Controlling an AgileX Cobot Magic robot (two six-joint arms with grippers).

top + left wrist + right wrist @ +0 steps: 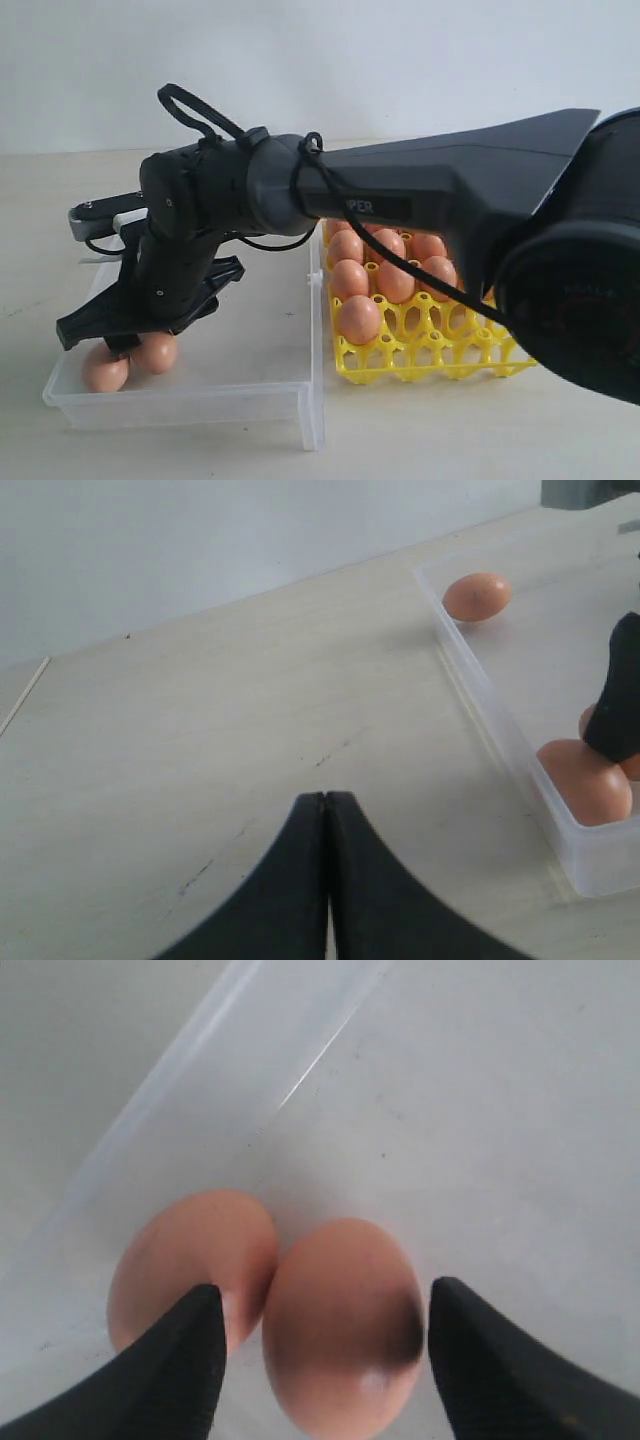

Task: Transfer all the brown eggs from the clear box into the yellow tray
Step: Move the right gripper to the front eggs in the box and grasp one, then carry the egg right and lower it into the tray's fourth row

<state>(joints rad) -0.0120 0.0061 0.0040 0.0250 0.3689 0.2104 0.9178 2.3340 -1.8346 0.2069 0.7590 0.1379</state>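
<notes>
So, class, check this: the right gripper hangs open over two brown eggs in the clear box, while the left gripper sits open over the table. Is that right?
Not quite. The left gripper is shut, its jaws pressed together, as the left wrist view shows. The rest stands: the right gripper is open over two brown eggs in the clear box.

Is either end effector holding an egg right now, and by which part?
Nothing is held. The right end effector stands open astride one brown egg in the clear box, not gripping it. The left end effector is shut and empty.
</notes>
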